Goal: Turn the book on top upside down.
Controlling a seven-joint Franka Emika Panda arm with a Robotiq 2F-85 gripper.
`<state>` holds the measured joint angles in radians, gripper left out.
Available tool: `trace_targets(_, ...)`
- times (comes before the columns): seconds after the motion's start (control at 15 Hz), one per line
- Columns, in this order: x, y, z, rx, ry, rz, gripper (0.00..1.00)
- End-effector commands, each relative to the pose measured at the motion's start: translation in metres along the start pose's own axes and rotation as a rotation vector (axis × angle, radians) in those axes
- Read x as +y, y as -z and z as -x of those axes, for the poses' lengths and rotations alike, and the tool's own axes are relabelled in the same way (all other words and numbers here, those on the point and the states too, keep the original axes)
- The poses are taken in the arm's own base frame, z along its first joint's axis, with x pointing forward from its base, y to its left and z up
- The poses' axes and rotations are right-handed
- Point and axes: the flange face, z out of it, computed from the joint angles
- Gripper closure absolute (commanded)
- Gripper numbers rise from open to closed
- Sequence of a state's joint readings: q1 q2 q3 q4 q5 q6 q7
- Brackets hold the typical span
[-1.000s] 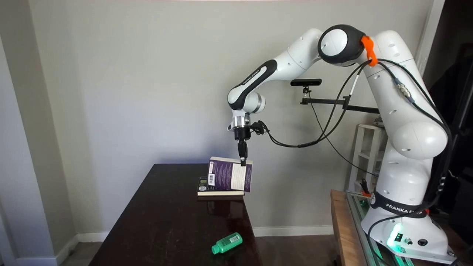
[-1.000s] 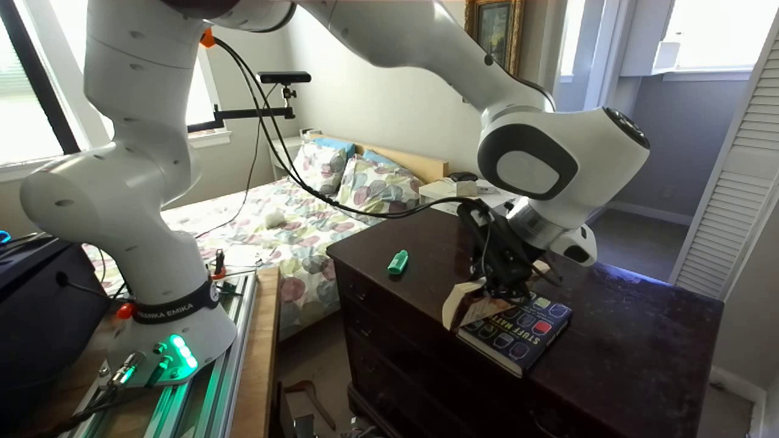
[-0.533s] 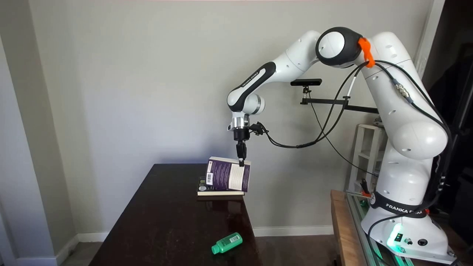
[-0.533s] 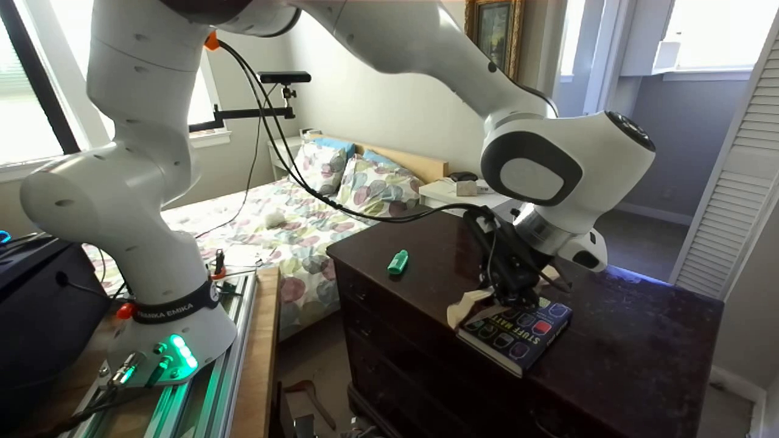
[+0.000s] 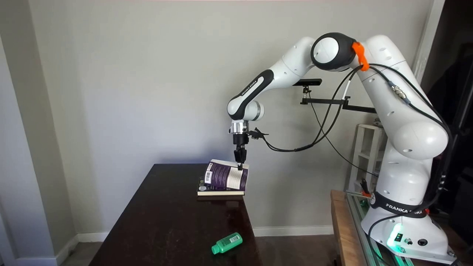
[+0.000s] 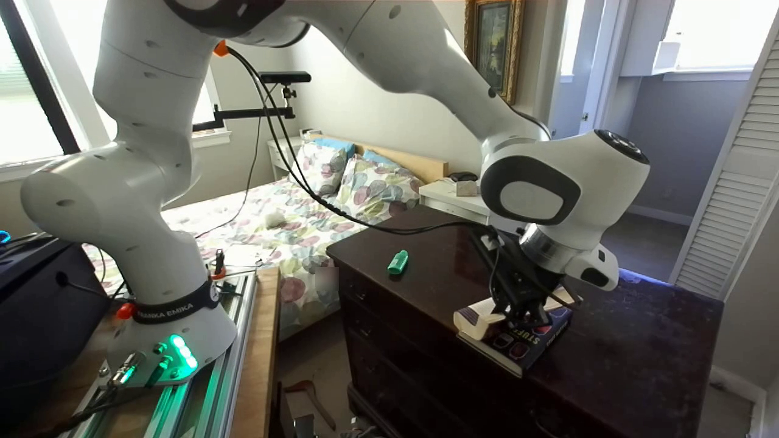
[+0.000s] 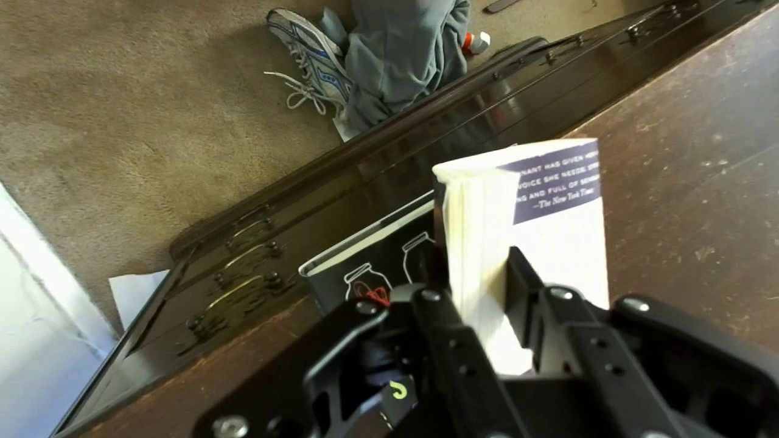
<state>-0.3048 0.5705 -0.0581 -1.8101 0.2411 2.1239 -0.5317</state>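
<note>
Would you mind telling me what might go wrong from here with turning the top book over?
1. The gripper holds the purple paperback near one end of its raised edge, so the book might pivot in the grip.
2. The dark book beneath lies right at the edge of the dresser, so a push could make it slide off.
3. The purple paperback is tilted, so letting go now might drop it on the unwanted face.
</note>
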Motion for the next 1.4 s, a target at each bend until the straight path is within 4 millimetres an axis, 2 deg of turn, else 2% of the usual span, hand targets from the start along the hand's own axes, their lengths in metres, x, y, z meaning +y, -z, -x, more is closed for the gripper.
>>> trace_targets(0.0,0.001,-0.009,-0.015,0.018,-0.068,0.086,0.55)
trace_targets(0.27,0.000,0.000,-0.024,0.076,-0.205,0.174,0.27)
trace_targets(0.53,-0.022,0.018,-0.025,0.114,-0.317,0.222,0.01)
trace_targets(0.93,-0.073,0.035,-0.017,0.059,-0.438,0.263,0.00)
trace_targets(1.33,-0.114,0.053,0.002,0.026,-0.575,0.383,0.00)
